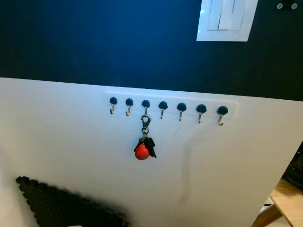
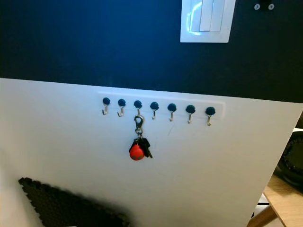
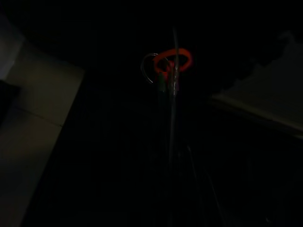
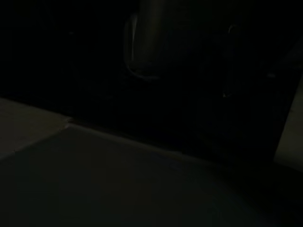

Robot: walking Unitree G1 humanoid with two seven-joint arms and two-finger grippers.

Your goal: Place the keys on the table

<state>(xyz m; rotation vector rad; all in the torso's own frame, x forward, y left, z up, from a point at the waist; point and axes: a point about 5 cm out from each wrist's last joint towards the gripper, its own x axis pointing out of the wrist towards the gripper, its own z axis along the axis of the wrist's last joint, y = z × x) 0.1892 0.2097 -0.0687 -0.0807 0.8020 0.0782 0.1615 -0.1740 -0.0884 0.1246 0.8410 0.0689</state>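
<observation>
Keys already in left gripper; other keys (image 1: 144,147) hang from third hook (image 1: 146,105).

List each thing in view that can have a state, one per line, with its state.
keys: one set held in the left gripper, another hanging from the third hook from the left, clipped on by a metal clasp, red fob lowest.
hook rail: seven hooks, one taken, six bare.
light switch: on the dark wall above; its position cannot be told.
black foam mat: leaning against the white panel at lower left.
wooden table: corner showing at lower right.
</observation>
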